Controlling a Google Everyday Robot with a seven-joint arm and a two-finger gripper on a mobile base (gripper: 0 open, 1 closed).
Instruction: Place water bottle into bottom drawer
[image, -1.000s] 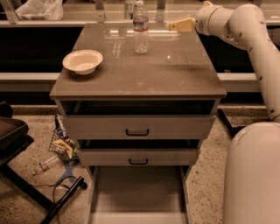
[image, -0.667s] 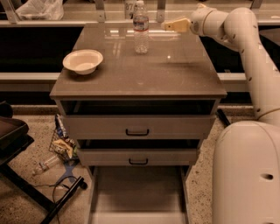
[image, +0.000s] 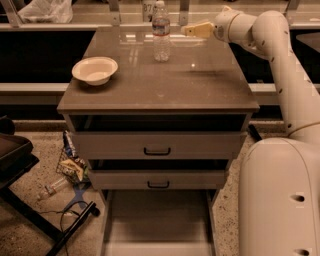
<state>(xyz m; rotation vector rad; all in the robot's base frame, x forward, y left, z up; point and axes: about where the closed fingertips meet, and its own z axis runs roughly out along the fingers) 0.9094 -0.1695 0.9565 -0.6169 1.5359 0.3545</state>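
Note:
The water bottle (image: 161, 34), clear and ribbed with a pale label band, stands upright at the back middle of the brown cabinet top (image: 165, 85). My gripper (image: 189, 30) reaches in from the right at the back of the top, a short gap to the right of the bottle and level with its upper half, holding nothing. The bottom drawer (image: 157, 222) is pulled out at floor level in front of the cabinet, its flat floor bare.
A white bowl (image: 95, 70) sits on the left of the top. Two grey drawer fronts with black handles (image: 157, 151) are shut above the open drawer. My white arm and base (image: 280, 190) fill the right. Litter and a dark stand (image: 60, 185) lie on the floor at left.
My gripper has moved left along the back of the top, closing the gap to the water bottle. The bottle and bowl have not moved.

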